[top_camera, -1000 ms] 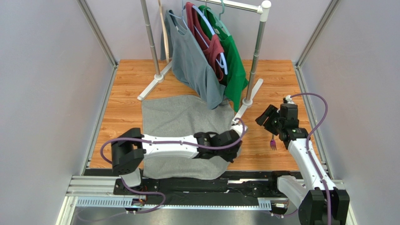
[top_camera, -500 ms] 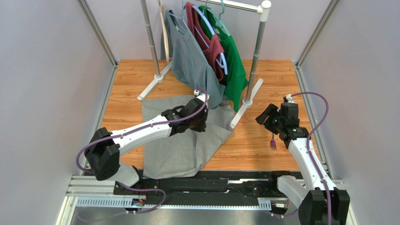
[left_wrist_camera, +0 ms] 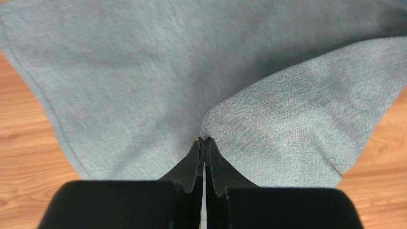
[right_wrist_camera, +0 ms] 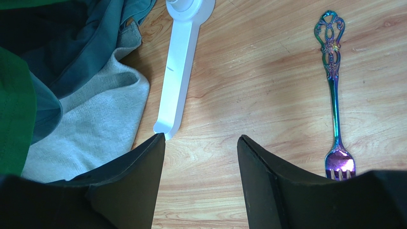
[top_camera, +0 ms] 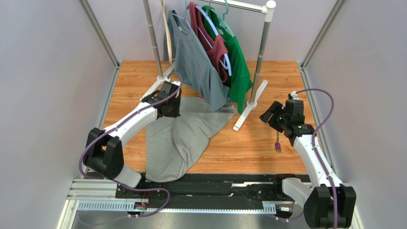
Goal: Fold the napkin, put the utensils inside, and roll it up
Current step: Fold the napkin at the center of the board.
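Note:
The heather-grey napkin [top_camera: 176, 143] lies on the wooden table, its right side pulled up and over into a diagonal fold. My left gripper [top_camera: 171, 110] is over the napkin's far left part, shut on a pinched corner of the cloth. In the left wrist view the closed fingertips [left_wrist_camera: 204, 139] grip the folded flap [left_wrist_camera: 296, 119] above the lower layer [left_wrist_camera: 119, 71]. A slim fork [top_camera: 277, 143] lies on bare wood to the right. My right gripper [top_camera: 270, 117] hovers open just beyond it. From the right wrist, the fork [right_wrist_camera: 334, 90] sits right of the open gripper [right_wrist_camera: 200, 138].
A clothes rack stands at the back with a grey shirt [top_camera: 196, 62], a red one and a green one [top_camera: 239, 62]. Its white foot [top_camera: 244, 114] reaches toward the napkin's far right corner [right_wrist_camera: 91, 129]. Metal frame posts line both sides.
My left arm swept from the napkin's near right to its far left, dragging the gripped corner and folding the cloth over. The right arm barely moved.

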Controlling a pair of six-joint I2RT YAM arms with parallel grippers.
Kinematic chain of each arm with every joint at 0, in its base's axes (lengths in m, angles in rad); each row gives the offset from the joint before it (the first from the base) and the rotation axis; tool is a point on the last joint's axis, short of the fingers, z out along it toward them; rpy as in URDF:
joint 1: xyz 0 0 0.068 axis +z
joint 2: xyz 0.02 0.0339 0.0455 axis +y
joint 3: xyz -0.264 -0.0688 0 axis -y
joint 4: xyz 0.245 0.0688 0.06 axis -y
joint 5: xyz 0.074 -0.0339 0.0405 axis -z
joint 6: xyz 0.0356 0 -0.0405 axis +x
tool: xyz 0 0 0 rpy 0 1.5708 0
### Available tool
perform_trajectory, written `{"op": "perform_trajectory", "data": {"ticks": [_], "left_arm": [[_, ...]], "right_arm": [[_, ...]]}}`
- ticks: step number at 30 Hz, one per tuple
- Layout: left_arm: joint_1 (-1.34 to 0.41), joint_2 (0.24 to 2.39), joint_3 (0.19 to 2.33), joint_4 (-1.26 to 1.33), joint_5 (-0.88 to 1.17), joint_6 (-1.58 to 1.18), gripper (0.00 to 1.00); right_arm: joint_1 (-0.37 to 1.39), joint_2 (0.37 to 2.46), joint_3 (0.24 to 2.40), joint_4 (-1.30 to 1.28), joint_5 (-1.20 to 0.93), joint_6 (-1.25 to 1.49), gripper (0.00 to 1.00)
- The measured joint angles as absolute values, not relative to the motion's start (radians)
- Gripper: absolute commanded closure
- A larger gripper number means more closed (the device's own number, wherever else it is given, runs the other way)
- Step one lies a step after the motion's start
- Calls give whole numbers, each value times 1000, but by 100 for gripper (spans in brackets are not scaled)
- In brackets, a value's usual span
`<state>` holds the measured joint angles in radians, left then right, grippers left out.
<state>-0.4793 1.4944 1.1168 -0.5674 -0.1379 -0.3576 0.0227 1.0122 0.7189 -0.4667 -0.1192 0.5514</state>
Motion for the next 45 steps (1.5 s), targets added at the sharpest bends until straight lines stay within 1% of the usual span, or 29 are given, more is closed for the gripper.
{"op": "perform_trajectory", "data": {"ticks": [6,14,25,38,45], "left_arm": [[-357,1621,1249,-600,-128,-273,100],[-251,1754,1365,-643,-129,-173,100],[-129,1866,1436,-662,-118,-116,100],[-23,1946,1488,-649,-78,-97,100],[6,1994,1542,-643,-48,-86,100]], "right_arm": [[23,1038,735,-466,-125,549,39],[23,1070,759,-467,-125,545,39],[23,1099,764,-463,-127,534,39],[23,1114,765,-452,-141,529,39],[23,1124,765,-451,-143,526,39]]}}
